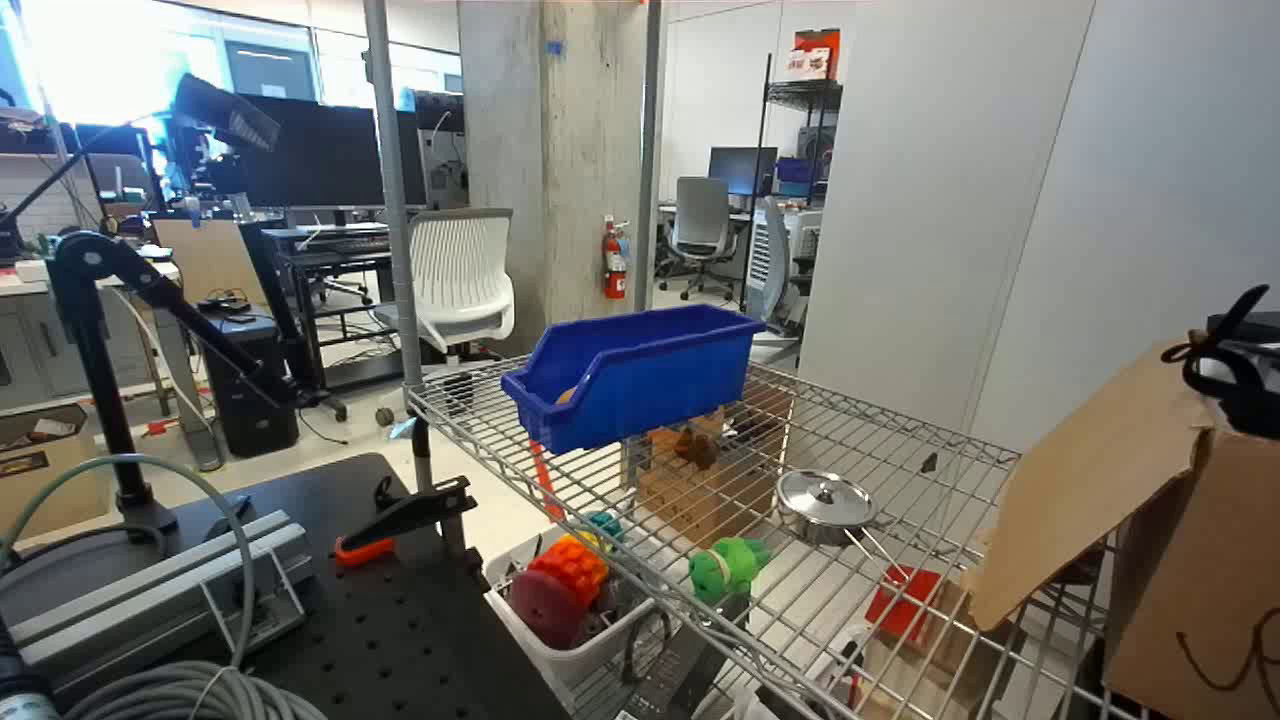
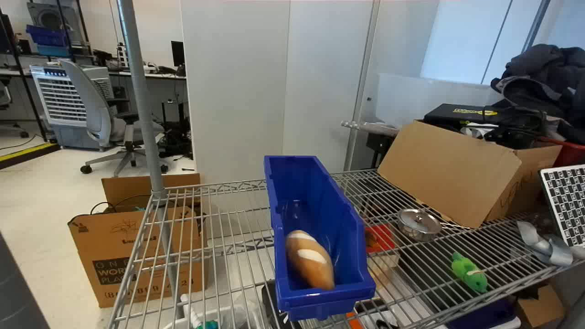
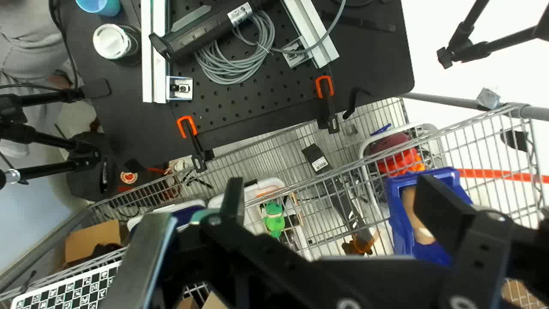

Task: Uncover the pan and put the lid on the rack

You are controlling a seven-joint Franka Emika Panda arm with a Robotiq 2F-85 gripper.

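The small shiny silver pan (image 1: 822, 530) stands on the wire rack (image 1: 890, 408), with its thin handle pointing towards the cardboard box. The round silver lid (image 1: 826, 492) with a small knob lies on top of the pan and covers it. In an exterior view the pan (image 2: 417, 233) and the lid (image 2: 419, 219) stand close to the box, on the rack (image 2: 237, 186). My gripper (image 3: 335, 199) shows only in the wrist view, above the rack (image 3: 302, 182). Its fingers are wide apart with nothing between them. The pan and lid do not show in the wrist view.
A blue bin (image 1: 660, 390) holding a bread-like item (image 2: 311, 260) stands on the rack. A green toy (image 1: 728, 568) lies near the rack's edge. An open cardboard box (image 2: 452, 173) is beside the pan. A black perforated table (image 1: 400, 620) adjoins the rack; grey posts rise at its corners.
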